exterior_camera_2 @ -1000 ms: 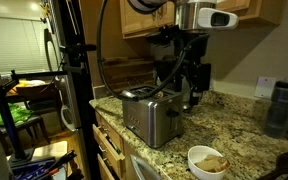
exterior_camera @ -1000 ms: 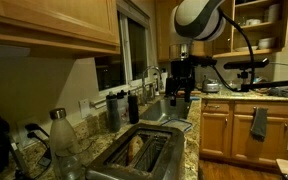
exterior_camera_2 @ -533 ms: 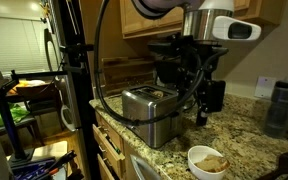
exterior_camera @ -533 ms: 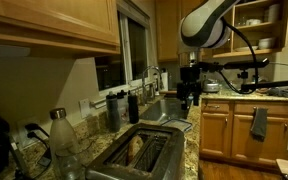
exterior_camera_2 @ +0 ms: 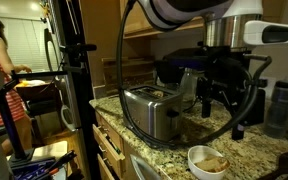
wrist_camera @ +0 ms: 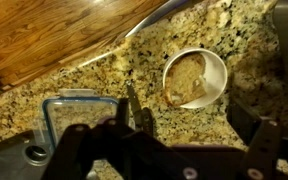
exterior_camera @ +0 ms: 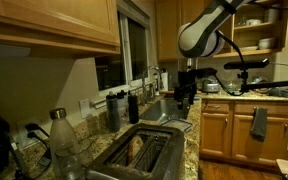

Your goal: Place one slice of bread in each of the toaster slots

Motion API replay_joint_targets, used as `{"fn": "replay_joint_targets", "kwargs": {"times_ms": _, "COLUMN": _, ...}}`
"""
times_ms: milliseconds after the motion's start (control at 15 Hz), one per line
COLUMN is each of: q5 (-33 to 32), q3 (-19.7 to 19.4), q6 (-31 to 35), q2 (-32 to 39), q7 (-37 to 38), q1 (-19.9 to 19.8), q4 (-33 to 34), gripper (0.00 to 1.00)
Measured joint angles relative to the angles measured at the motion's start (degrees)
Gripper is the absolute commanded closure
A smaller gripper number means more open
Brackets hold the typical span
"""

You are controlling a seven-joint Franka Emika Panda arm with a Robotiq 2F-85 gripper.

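Observation:
The shiny steel toaster (exterior_camera: 134, 158) (exterior_camera_2: 150, 113) stands on the granite counter. In an exterior view, one of its slots (exterior_camera: 136, 148) holds a slice of bread, and the slot beside it looks dark. A white bowl (exterior_camera_2: 194, 157) (wrist_camera: 215, 62) with bread (wrist_camera: 189, 78) sits on the counter near the toaster. My gripper (exterior_camera_2: 222, 115) (exterior_camera: 184, 96) (wrist_camera: 174, 135) hangs above the counter, beside the toaster and to one side of the bowl. It is open and empty.
A clear glass bottle (exterior_camera: 62, 140) stands beside the toaster, and a sink (exterior_camera: 160, 110) lies further back. A dark bottle (exterior_camera_2: 282, 105) stands on the counter's far side. A blue-rimmed clear container (wrist_camera: 69, 115) sits near the bowl. Wooden cabinets hang above.
My gripper has moved away from the toaster, sideways toward the white bowl. It stays open and empty.

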Motion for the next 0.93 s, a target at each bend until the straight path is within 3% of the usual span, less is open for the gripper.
{"fn": "replay_joint_targets", "kwargs": {"times_ms": 533, "q5": -0.2, "q3": -0.5, "q6": 2.5, "q2": 8.2, "q7": -1.0, "q1": -0.1, "q4": 4.6, "gripper": 0.0}}
{"fn": "replay_joint_targets", "kwargs": {"times_ms": 933, "q5": 1.6, "q3": -0.5, "q6": 2.4, "q2": 13.5, "q7": -9.0, "q1": -1.6, "q4": 6.8, "gripper": 0.0}}
